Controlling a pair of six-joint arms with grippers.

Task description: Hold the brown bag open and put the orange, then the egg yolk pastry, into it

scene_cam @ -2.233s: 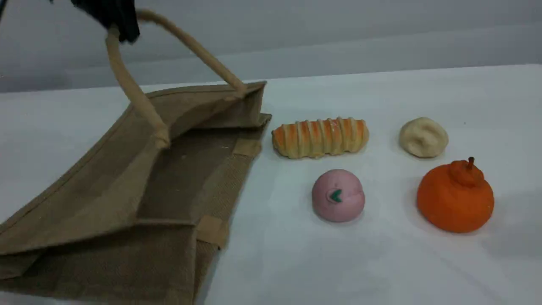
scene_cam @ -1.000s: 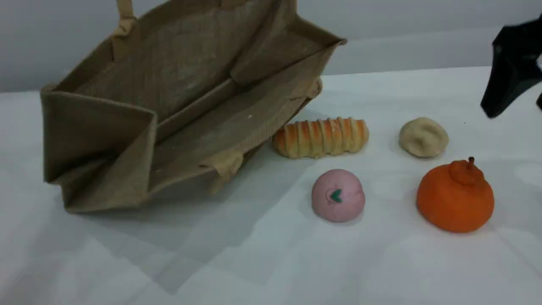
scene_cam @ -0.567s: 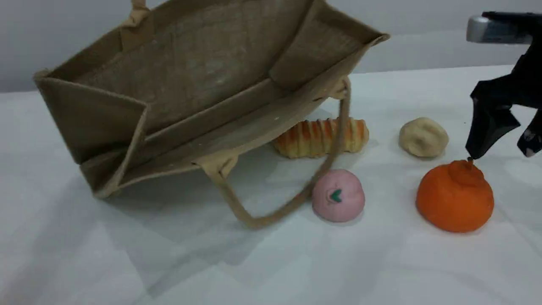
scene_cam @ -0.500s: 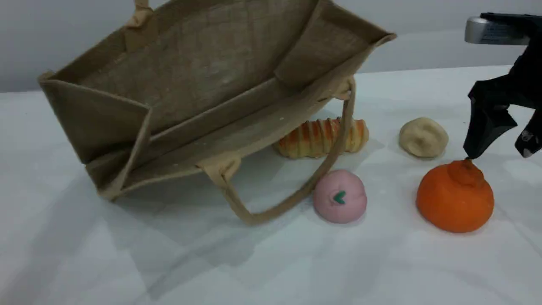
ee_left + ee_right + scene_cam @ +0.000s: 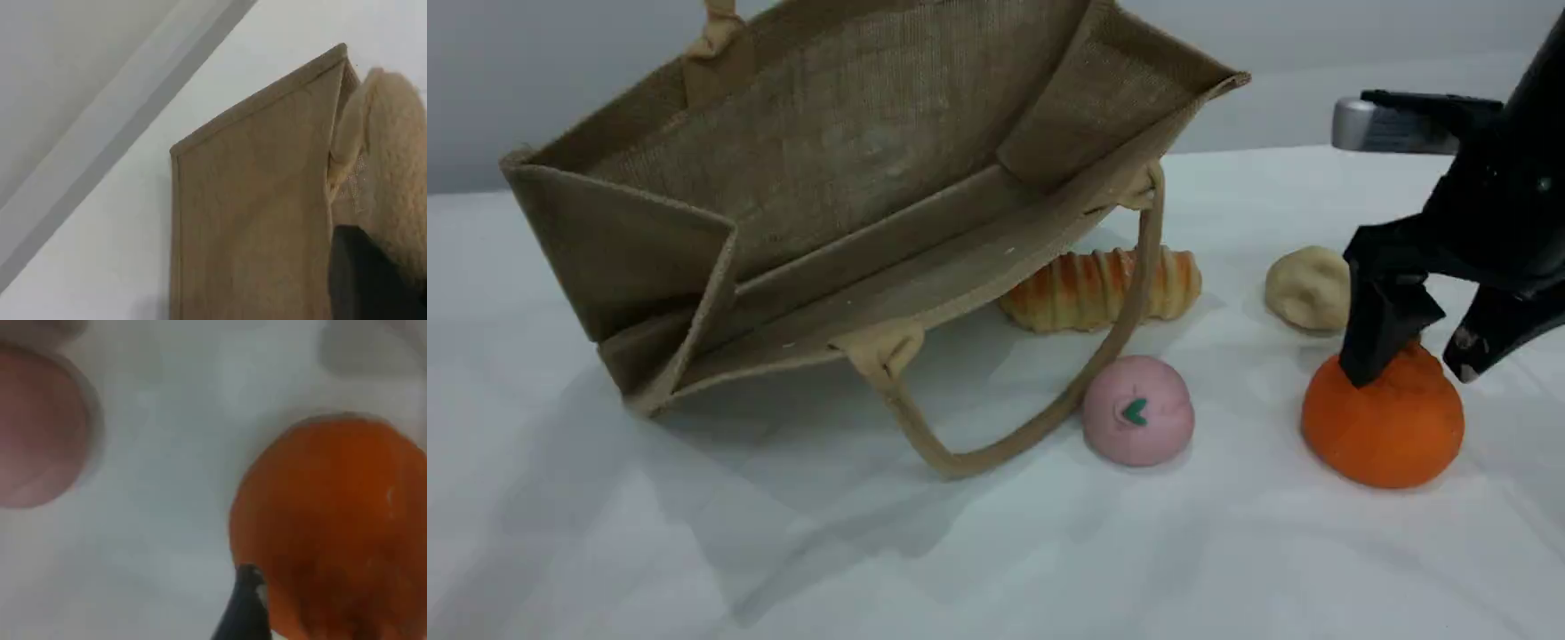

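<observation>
Left gripper (image 5: 363,280) clamped on upper handle (image 5: 393,153). Brown bag (image 5: 827,178) hangs tipped up at left, mouth gaping, barely shifted in last half second. Egg yolk pastry (image 5: 1307,286) untouched on table. Right gripper (image 5: 1412,366) just dropped, fingers spread wide, now straddling top of orange (image 5: 1383,436), far right. Nothing squeezed yet; closing looks next.
</observation>
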